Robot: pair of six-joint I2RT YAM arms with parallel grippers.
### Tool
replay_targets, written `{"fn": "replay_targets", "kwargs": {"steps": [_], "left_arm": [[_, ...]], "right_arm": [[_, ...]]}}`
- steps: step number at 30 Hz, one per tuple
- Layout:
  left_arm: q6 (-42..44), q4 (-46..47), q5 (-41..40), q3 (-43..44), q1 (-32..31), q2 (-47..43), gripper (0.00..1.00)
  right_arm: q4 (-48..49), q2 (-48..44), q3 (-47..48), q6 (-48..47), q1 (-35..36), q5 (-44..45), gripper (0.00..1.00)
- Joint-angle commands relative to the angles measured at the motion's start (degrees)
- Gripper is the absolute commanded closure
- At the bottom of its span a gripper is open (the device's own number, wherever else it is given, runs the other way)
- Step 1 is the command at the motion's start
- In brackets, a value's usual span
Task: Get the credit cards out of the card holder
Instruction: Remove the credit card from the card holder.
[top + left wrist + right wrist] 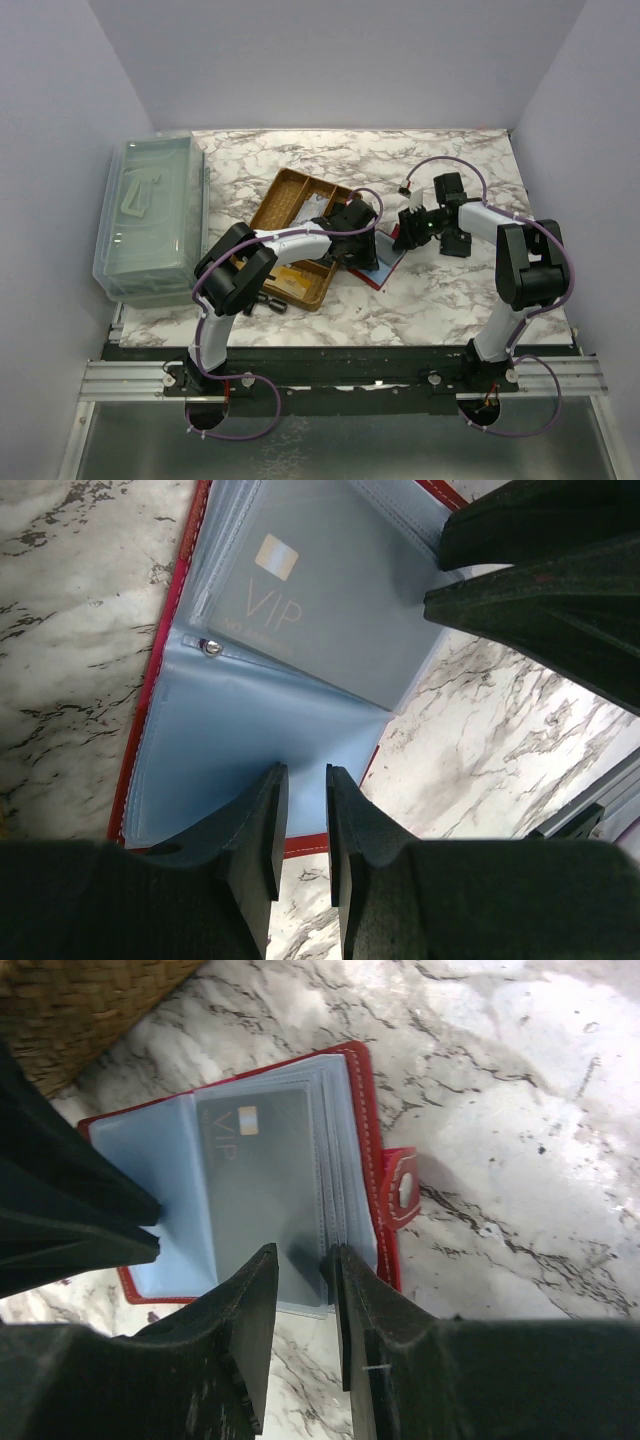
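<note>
The red card holder [388, 262] lies open on the marble table, its clear sleeves showing. A grey VIP credit card [265, 1175] sits in the top sleeve and also shows in the left wrist view [320, 610]. My left gripper [305, 770] hovers over the holder's light blue left inner flap [220, 740], jaws a narrow gap apart with nothing between them. My right gripper [300, 1252] is slightly open at the lower edge of the sleeves, with the card's edge in the gap. The red snap tab [400, 1188] sticks out to the right. Both grippers meet over the holder in the top view.
A wicker tray [300, 235] holding a few items lies just left of the holder and shows in the right wrist view [80, 1000]. A clear plastic lidded box [152, 215] stands at the far left. A small black object [268, 303] lies near the front edge.
</note>
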Motion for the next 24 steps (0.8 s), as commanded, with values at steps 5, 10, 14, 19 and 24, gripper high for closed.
{"fn": "replay_targets", "kwargs": {"steps": [5,10,14,19,24], "left_arm": [[0.95,-3.52,-0.62,-1.73,0.70,0.36,0.71],[0.79,-3.43,-0.51,-1.99,0.81,0.36,0.71],[0.53,-3.25,-0.53,-2.42,0.77,0.14,0.71],[0.27,-2.92,-0.53,-2.94,0.86,0.01,0.71],[0.25,-2.83,-0.53,-3.05,0.86,-0.08,0.71]], "right_arm": [[-5.72,-0.39,0.19,-2.55,-0.21,-13.42,0.65],[-4.98,-0.09,0.94,-0.33,-0.29,-9.82,0.62],[-3.03,-0.78,1.03,1.56,-0.92,-4.59,0.61],[-1.95,-1.40,1.17,1.64,-1.35,1.56,0.61],[-1.07,-1.99,0.12,1.18,-1.35,4.62,0.61]]}}
